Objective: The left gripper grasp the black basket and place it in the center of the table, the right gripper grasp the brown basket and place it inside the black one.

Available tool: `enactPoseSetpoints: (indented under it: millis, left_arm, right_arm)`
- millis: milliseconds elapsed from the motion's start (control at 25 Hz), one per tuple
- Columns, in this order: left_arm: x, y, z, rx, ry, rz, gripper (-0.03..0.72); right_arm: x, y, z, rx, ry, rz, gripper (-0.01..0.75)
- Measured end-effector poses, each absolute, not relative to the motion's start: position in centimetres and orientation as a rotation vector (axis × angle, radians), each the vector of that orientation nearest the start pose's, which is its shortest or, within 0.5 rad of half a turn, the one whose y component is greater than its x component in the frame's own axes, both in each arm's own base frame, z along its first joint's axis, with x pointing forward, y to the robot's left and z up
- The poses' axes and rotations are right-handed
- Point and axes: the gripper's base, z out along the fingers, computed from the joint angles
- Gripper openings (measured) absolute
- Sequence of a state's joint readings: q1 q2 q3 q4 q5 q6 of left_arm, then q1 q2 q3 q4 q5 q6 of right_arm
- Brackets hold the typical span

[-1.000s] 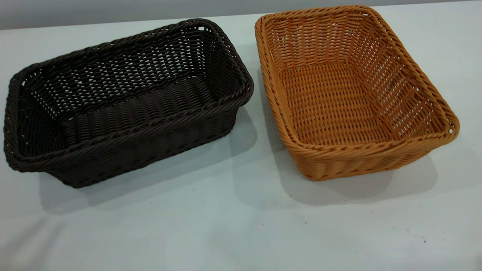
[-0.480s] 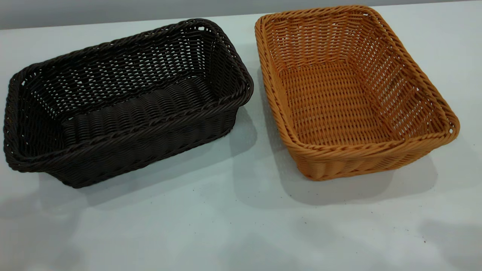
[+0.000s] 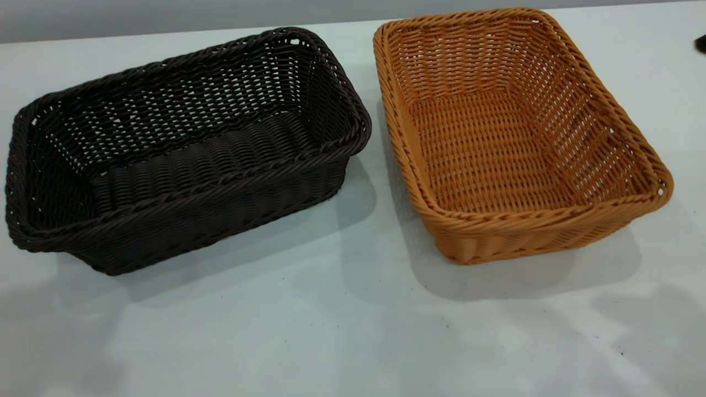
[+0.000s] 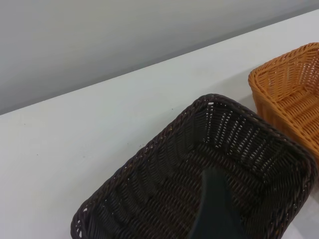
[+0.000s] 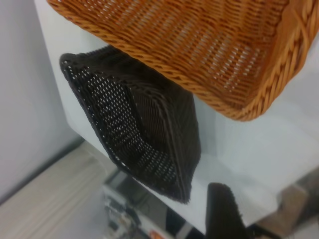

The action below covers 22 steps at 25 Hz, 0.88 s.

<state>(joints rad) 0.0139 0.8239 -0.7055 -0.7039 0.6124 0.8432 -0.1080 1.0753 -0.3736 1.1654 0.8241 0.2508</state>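
The black basket (image 3: 182, 149) stands on the left of the white table (image 3: 353, 320). The brown basket (image 3: 513, 132) stands beside it on the right, with a narrow gap between them. Both are upright and empty. In the left wrist view a dark part of my left gripper (image 4: 215, 206) hangs above the inside of the black basket (image 4: 164, 189); the brown basket (image 4: 291, 94) shows beyond it. In the right wrist view part of my right gripper (image 5: 225, 213) is off the table's side, with the brown basket (image 5: 199, 45) and the black basket (image 5: 134, 134) ahead. A dark tip (image 3: 701, 43) shows at the exterior view's right edge.
A grey wall runs behind the table's far edge (image 3: 165, 14). Bare table surface lies in front of both baskets, with soft shadows on it. Floor and equipment (image 5: 124, 214) show beyond the table's edge in the right wrist view.
Shadows have spread over the table's front on both sides. A dark tip has come into the exterior view at the right edge. Neither basket has moved.
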Motion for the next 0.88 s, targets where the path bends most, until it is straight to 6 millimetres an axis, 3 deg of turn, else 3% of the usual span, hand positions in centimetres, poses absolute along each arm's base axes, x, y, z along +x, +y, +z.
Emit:
enactPoseSetpoints:
  millis: [520, 880]
  left_arm:
    - [17.6, -3.1, 31.6, 0.449, 2.08, -0.261, 0.426]
    - [18.1, -3.1, 31.2, 0.446, 2.103, -0.267, 0.426]
  right_arm:
    - [17.7, 8.9, 15.9, 1.713, 2.519, 1.269, 0.469]
    - [18.8, 9.1, 13.2, 1.758, 2.521, 1.178, 0.469]
